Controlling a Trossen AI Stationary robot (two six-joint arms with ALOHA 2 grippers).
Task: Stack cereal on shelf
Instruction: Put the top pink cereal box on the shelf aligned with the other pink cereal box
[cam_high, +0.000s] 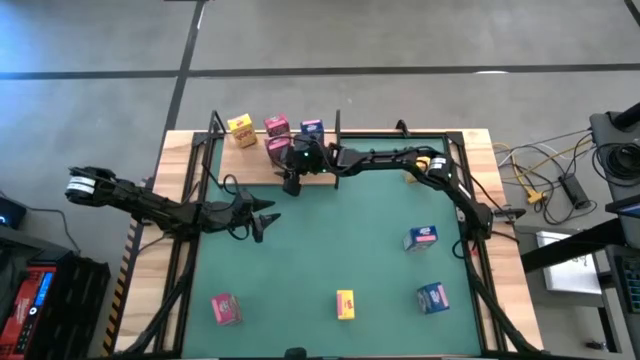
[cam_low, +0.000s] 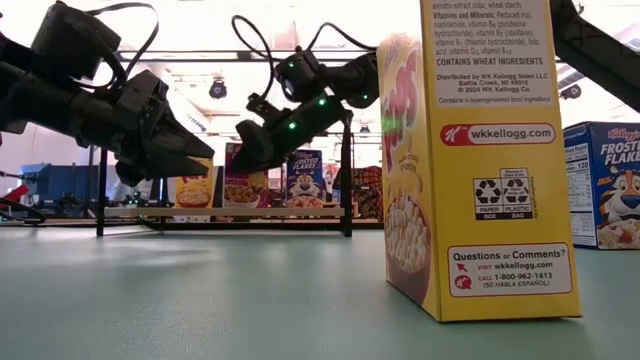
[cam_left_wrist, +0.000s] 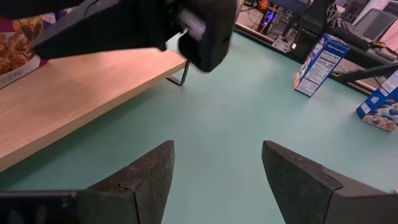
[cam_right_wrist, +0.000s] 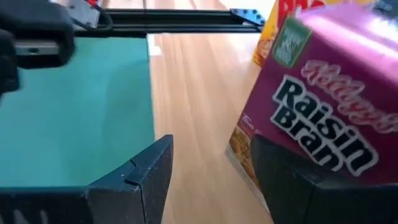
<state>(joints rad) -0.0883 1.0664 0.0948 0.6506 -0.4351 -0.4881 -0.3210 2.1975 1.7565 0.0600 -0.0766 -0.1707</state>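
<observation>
The shelf (cam_high: 250, 162), a pale wooden board with black uprights, runs along the table's far side. On its far part stand a yellow box (cam_high: 240, 129), a pink box (cam_high: 277, 126) and a blue box (cam_high: 311, 128). A pink Raisin Bran box (cam_right_wrist: 323, 106) stands on the board nearer the mat. My right gripper (cam_right_wrist: 211, 168) is open over the shelf right beside this box, and bare board and the box's lower corner show between its fingers. My left gripper (cam_high: 268, 218) hovers open over the green mat at the left. My right gripper has one finger (cam_right_wrist: 292, 180) right beside the Raisin Bran box's lower corner (cam_right_wrist: 239, 146) in the right wrist view. I cannot tell whether that finger touches the box. Most of the box is not between the fingers.
Loose on the green mat (cam_high: 330, 240) are a pink box (cam_high: 226, 308), a yellow box (cam_high: 345, 303) and two blue boxes (cam_high: 433, 297) (cam_high: 421, 238). The yellow one stands very close to the low camera (cam_low: 480, 160). Cables lie beyond the table's right edge (cam_high: 540, 180).
</observation>
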